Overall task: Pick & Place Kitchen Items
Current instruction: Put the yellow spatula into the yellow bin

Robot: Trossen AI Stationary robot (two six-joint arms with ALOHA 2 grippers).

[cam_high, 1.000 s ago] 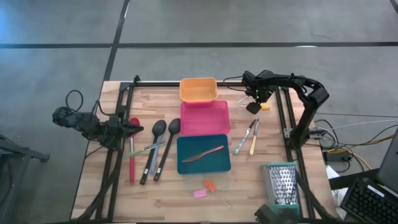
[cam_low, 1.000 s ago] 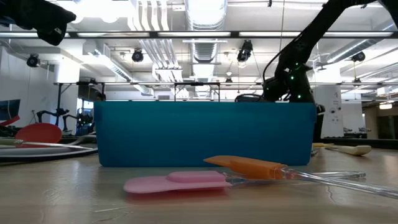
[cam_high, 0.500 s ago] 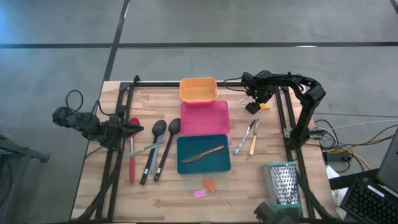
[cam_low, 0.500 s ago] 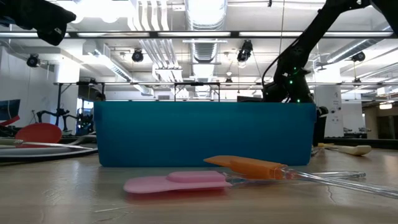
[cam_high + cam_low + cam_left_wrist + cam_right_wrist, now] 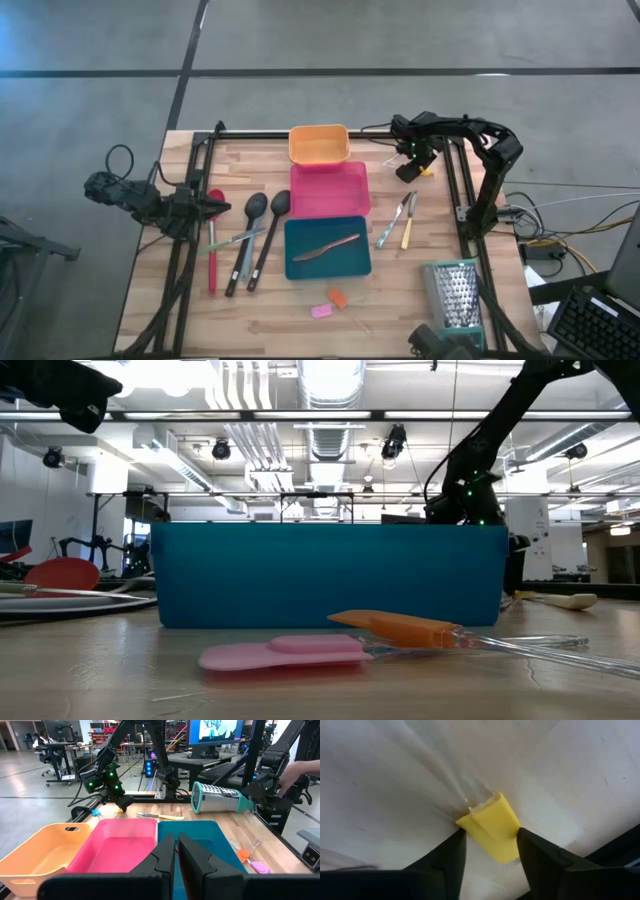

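My right gripper [image 5: 409,172] is low over the table's far right, its fingers around a small yellow piece [image 5: 492,827] with a clear handle [image 5: 440,775]. My left gripper [image 5: 215,208] is shut and empty at the table's left edge. Two black spoons [image 5: 262,212], a red spatula [image 5: 213,245] and a grey spoon [image 5: 244,258] lie at the left. A metal utensil [image 5: 393,222] and a yellow-handled knife [image 5: 408,232] lie right of the pink tray [image 5: 329,189]. Small pink [image 5: 322,311] and orange [image 5: 338,298] pieces lie near the front. My right gripper pinches the yellow piece's flat head [image 5: 485,822] between its two fingers [image 5: 447,862], one on each side edge. The fingers come from above, pointing down at the table. The clear handle runs away along the wood; whether the piece is lifted I cannot tell.
An orange tray [image 5: 318,143] stands at the far edge, and a teal tray [image 5: 300,268] holding a brown utensil [image 5: 327,247] stands in front of the pink tray. A metal box grater [image 5: 452,295] lies at the near right. Black frame rails run along both table sides.
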